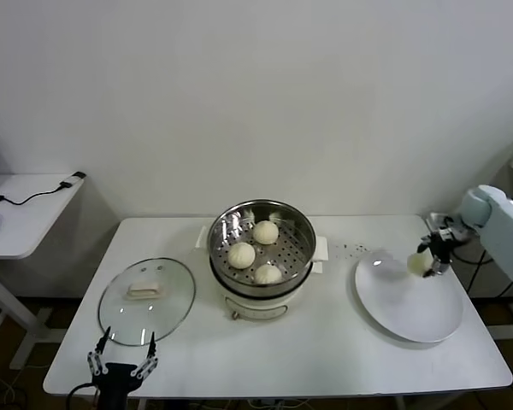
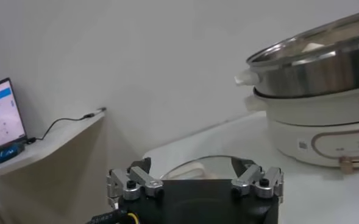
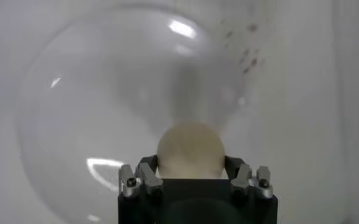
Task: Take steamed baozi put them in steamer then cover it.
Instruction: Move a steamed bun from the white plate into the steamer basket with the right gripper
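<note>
Over the plate (image 1: 410, 312), right gripper (image 1: 427, 263) fingers clasping a baozi (image 3: 190, 150), left gripper (image 1: 120, 367) fingers spread.

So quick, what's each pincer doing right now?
Left pincer: open, empty, near the table's front edge.
Right pincer: closed on a baozi above the plate.

We see a pale blue-white right arm shell, black gripper bodies, silver finger links with dark screws on our left gripper (image 2: 195, 181) and right gripper (image 3: 191, 176)
</note>
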Controlling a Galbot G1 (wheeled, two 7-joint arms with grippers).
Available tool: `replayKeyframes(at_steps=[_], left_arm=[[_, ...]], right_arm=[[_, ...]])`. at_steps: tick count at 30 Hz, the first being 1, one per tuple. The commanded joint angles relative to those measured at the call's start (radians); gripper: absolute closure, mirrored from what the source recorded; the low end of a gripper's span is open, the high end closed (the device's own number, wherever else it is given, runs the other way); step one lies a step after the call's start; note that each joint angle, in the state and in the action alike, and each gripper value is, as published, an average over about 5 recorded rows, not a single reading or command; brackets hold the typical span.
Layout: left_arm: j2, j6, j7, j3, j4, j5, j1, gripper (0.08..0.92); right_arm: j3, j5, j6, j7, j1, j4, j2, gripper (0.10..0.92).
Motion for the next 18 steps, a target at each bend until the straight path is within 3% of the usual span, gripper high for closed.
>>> replayKeyframes(at_steps=[1,11,18], left_arm=[[0.005,-0.002,0.000,0.003,-0.007,-0.003,0.006,0.177],[0.019,-0.017,0.000,0.026,-0.025,-0.011,0.032,0.177],[0.021,-0.012,-0.001,0.031,-0.033,-0.012,0.041,0.177]], right_arm=[[-0.539,0.562,-0.176,0.028,0.486,0.177,0.102,0.314],[-0.821,0.915,-0.282,0.110,0.706,0.333,0.316,0.313],[-0.862,0.949,-0.313,0.178,0.671,0.370,0.465,0.312]])
